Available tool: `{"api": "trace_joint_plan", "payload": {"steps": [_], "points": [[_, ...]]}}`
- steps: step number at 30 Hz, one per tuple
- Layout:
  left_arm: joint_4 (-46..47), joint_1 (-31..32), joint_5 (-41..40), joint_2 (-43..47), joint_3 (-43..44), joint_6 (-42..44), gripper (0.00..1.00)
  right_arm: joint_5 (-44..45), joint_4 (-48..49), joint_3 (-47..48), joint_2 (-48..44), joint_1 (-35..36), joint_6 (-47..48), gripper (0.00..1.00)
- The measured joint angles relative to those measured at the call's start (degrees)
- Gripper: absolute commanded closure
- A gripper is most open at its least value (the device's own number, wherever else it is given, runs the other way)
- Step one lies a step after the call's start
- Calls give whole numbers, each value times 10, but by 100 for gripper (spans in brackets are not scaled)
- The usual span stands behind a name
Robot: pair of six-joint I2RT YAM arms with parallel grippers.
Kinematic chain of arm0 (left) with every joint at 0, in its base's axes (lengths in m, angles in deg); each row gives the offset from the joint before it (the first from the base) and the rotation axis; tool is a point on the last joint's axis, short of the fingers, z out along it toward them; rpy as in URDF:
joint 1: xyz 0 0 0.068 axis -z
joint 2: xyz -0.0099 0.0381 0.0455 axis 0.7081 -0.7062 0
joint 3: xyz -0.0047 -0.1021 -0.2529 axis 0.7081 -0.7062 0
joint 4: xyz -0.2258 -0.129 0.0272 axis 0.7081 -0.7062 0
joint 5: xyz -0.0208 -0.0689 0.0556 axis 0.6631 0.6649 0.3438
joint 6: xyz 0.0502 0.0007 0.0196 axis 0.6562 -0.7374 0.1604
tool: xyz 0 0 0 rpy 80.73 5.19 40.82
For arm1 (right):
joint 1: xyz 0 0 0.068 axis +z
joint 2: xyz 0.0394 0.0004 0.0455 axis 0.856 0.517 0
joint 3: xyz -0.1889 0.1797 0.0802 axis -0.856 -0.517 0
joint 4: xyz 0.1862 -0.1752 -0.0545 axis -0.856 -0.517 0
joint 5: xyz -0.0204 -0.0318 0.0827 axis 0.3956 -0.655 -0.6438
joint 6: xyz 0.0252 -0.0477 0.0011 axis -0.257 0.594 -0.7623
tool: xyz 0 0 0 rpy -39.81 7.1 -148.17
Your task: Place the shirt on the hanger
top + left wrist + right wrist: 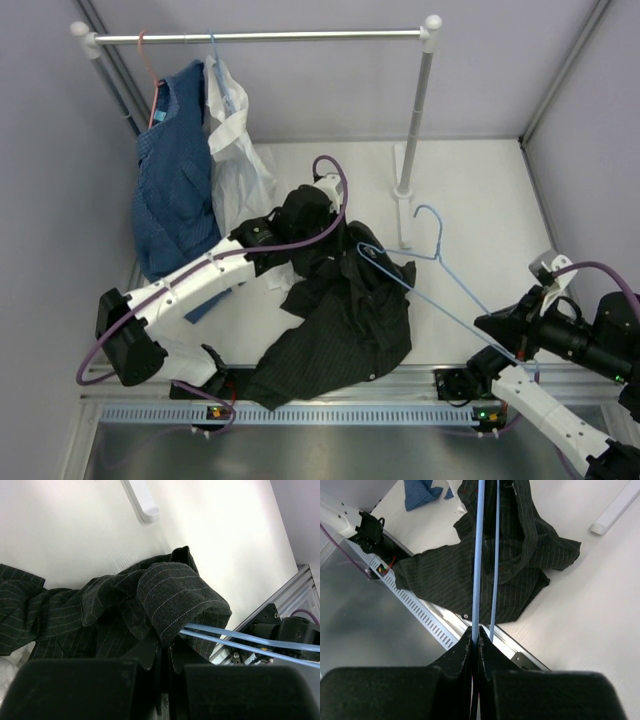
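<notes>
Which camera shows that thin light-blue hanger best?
The top external view: it alone shows the hanger with hook and triangle, one end tucked into the shirt, the other pinched by the right gripper. Both wrist views show only two blue wires: the left's entering the fabric, the right's leaving its jaws.

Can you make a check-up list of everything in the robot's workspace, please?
Surface: white table, partly under cloth.
Job's things: black shirt crumpled on the table; light-blue hanger, one end poked into its folds.
Clutter: blue garment and white shirt hanging on the rail.
Grippers: left gripper shut on the shirt; right gripper shut on the hanger.
Cables: purple cable looping beside the shirt.
Surroundings: grey walls.
</notes>
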Motion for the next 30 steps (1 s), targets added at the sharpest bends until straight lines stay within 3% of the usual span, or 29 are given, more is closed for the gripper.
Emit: {"api": "trace_joint_plan", "payload": {"steps": [8,16,20,24,30], "points": [[0,1,61,0,2,0,100,-8,41,-85,3,0,-6,100],[-14,54,172,14,11,31,100,-39,185,-163,55,0,-4,100],[-51,75,188,31,38,63,100,-49,241,-186,71,0,-5,100],[-106,78,106,54,87,88,100,3,296,-211,49,0,-29,100],[-131,80,-85,72,154,107,100,179,299,-208,-41,0,-71,100]]}}
